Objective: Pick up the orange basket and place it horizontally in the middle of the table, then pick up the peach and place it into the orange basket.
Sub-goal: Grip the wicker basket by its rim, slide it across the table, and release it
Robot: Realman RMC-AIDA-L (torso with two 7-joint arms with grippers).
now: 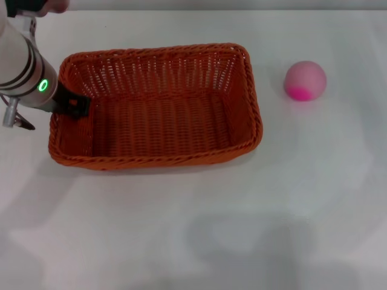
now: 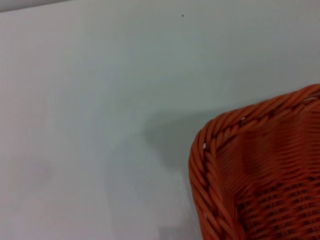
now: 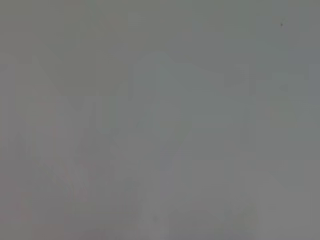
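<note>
The orange basket [image 1: 160, 106] lies lengthwise on the white table [image 1: 193, 229], left of the middle, open side up and with nothing in it. My left gripper [image 1: 71, 106] is at the basket's left short wall; one black finger [image 1: 75, 107] reaches inside over the braided rim, and the gripper is shut on that wall. One rounded corner of the orange basket [image 2: 250, 170] fills a corner of the left wrist view. The pale pink peach [image 1: 305, 80], with its magenta patch, sits on the table to the right of the basket, apart from it. My right gripper is out of view.
The left arm's white forearm, with a green ring light [image 1: 42, 85], comes in from the upper left. The table's far edge [image 1: 211, 8] runs along the top. The right wrist view shows only a plain grey surface [image 3: 160, 120].
</note>
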